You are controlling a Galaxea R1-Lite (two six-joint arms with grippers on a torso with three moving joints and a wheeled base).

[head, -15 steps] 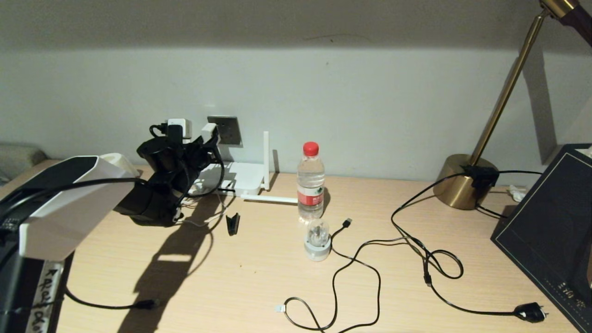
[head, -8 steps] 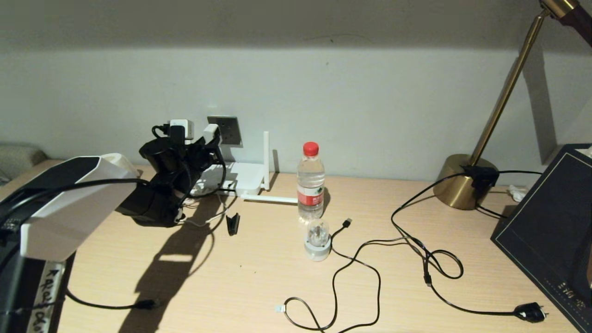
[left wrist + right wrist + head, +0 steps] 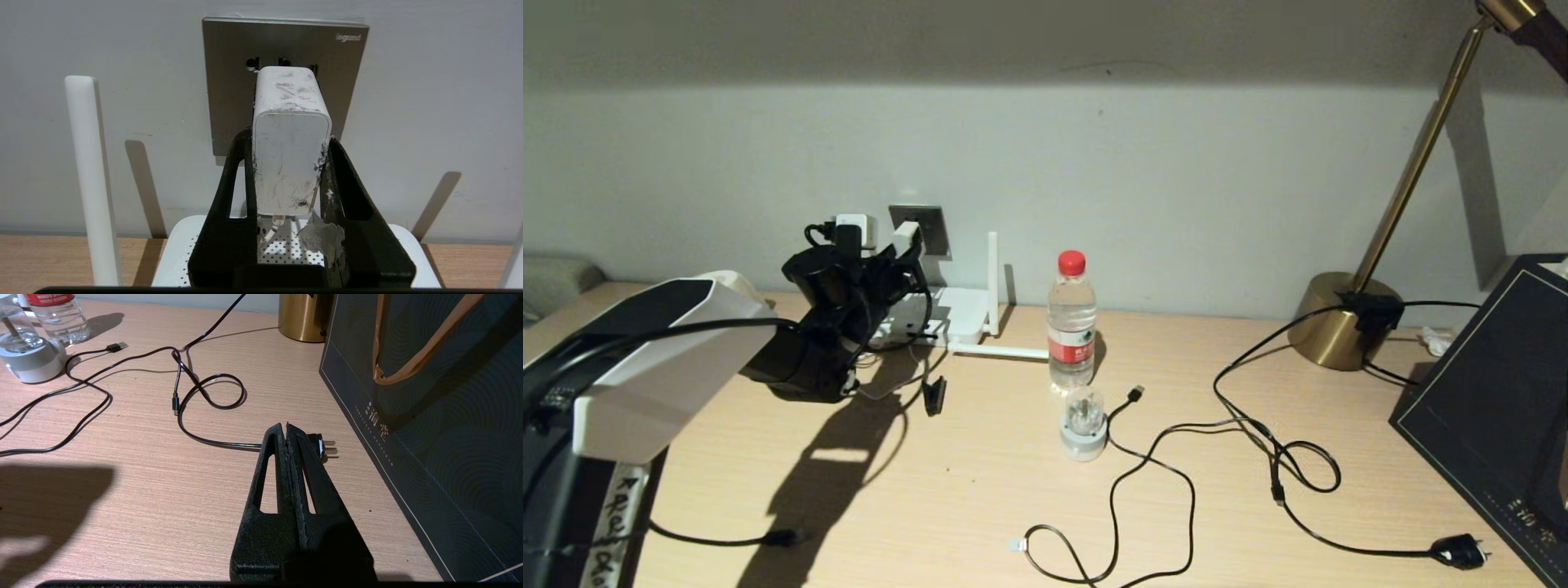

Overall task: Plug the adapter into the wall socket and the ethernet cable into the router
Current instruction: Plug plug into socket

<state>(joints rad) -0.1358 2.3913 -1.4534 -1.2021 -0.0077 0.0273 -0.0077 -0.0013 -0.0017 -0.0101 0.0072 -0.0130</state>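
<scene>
1. A pale wooden desk (image 3: 980, 490) runs to a grey wall under warm lamplight.
2. Nearest, the right gripper (image 3: 287, 430) hovers with its fingers pressed together, empty, above the black lamp plug (image 3: 320, 445) beside a dark paper bag (image 3: 441, 428).
3. Farther back, the left gripper (image 3: 288, 141) is clamped on the adapter (image 3: 291, 139), its thin cord hanging below.
4. The adapter's far end sits at the pin holes of the wall socket (image 3: 229, 81), above the router (image 3: 960, 314); whether it is seated cannot be told.
</scene>
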